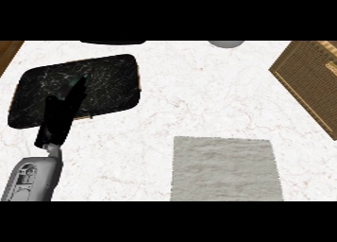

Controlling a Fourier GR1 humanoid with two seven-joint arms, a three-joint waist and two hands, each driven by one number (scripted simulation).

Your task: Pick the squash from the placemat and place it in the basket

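Observation:
A grey cloth placemat (226, 168) lies at the lower middle of the counter with nothing on it. No squash shows anywhere in the head view. A brown woven basket (311, 82) stands at the right edge, partly cut off, and I cannot see its inside. My left hand (58, 122) comes in from the lower left on its grey forearm. Its fingers (77, 90) point straight up over a black marbled tray (108, 82), open and holding nothing. My right hand is out of view.
The black tray has a thin brown rim and sits at the far left. A grey rounded object (226, 43) and a dark object (113, 42) peek in at the counter's far edge. Wood surface (2, 54) borders the counter at the upper left.

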